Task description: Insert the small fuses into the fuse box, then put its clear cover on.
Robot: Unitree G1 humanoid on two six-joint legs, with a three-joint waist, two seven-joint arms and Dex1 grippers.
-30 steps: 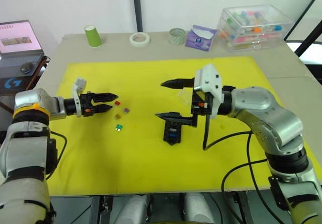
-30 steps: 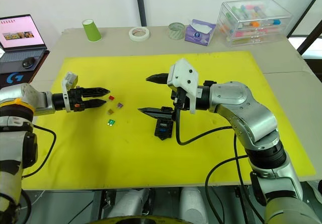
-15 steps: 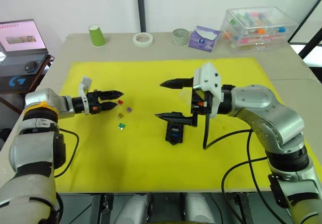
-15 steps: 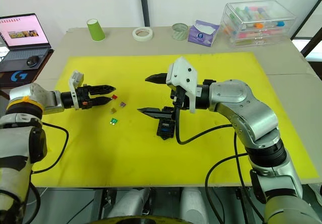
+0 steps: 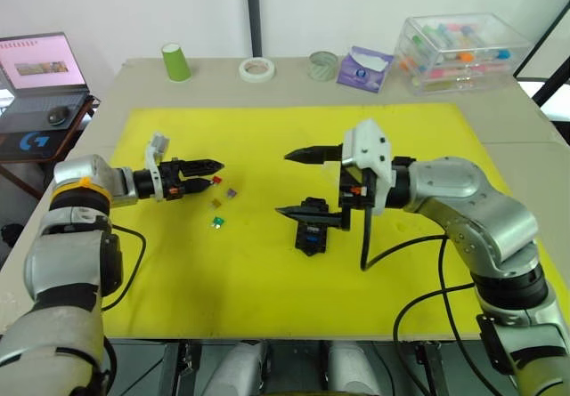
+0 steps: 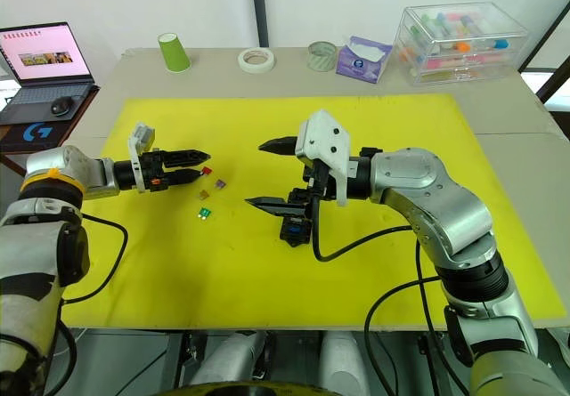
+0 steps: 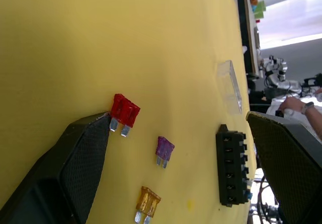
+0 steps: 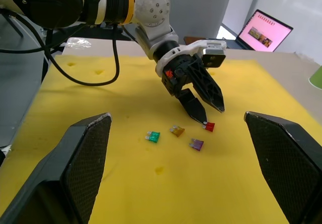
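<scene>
Left gripper (image 6: 203,166) is low over the yellow mat (image 6: 383,120), with its two black fingers spread wide and nothing between them. One fingertip (image 7: 95,128) touches the red fuse (image 7: 124,111), which lies flat on the mat. Just past the red one lies the purple fuse (image 7: 164,148), and near that the amber fuse (image 7: 148,202). The green fuse (image 8: 153,136) lies a bit farther off, on the side near the robot.

Right gripper (image 5: 297,182) hangs over the middle of the mat. Its fingers are spread wide and hold nothing. The fuse box (image 5: 311,235) lies on the mat right under the lower finger. It is black with a row of slots, and a blue fuse (image 6: 289,230) sits in it. The clear cover (image 7: 230,85) lies flat on the mat just beyond the box.

At the far edge of the table stand a green cup (image 6: 173,51), two tape rolls (image 6: 256,59), a purple tissue pack (image 6: 362,59) and a clear storage box (image 6: 459,31). A laptop (image 6: 44,62) sits off to the left.
</scene>
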